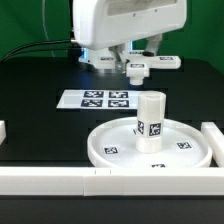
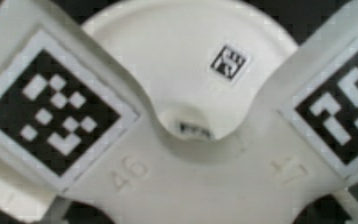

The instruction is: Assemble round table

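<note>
The large round rimmed disc (image 1: 150, 147) lies at the front of the table. The short thick cylinder (image 1: 150, 120) stands upright at its middle. The flat cross-shaped piece (image 1: 137, 68) is held in my gripper (image 1: 136, 60), well above the table. In the wrist view the cross-shaped piece (image 2: 179, 90) fills the picture very close up, with tagged arms to both sides. My fingers are hidden there by the piece. The jaws grip the piece.
The marker board (image 1: 104, 99) lies flat behind the disc. Long white border bars run along the front edge (image 1: 60, 180) and at the exterior view's right (image 1: 213, 133). A white block end (image 1: 3, 130) shows at the exterior view's left.
</note>
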`<state>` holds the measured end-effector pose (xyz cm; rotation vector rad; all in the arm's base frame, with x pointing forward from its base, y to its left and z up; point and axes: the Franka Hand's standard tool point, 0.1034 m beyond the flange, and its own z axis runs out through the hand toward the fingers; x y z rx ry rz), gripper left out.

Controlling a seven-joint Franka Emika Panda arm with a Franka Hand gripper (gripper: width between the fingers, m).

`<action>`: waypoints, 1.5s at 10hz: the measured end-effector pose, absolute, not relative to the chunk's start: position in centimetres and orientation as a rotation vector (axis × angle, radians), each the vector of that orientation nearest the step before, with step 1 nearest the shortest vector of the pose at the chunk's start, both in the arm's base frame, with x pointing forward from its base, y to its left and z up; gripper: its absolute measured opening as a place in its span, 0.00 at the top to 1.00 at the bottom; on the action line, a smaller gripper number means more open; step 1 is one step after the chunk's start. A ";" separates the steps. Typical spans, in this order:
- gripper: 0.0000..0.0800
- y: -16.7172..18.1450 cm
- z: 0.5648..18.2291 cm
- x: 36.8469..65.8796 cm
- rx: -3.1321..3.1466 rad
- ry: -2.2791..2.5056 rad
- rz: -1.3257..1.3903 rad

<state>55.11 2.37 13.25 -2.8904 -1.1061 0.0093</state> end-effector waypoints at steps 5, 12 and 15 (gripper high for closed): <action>0.44 3.2 13.0 55.2 -2.892 -1.141 0.010; 0.44 4.2 12.1 56.3 -2.877 -1.226 0.007; 0.44 3.7 11.7 56.1 -2.879 -1.214 0.019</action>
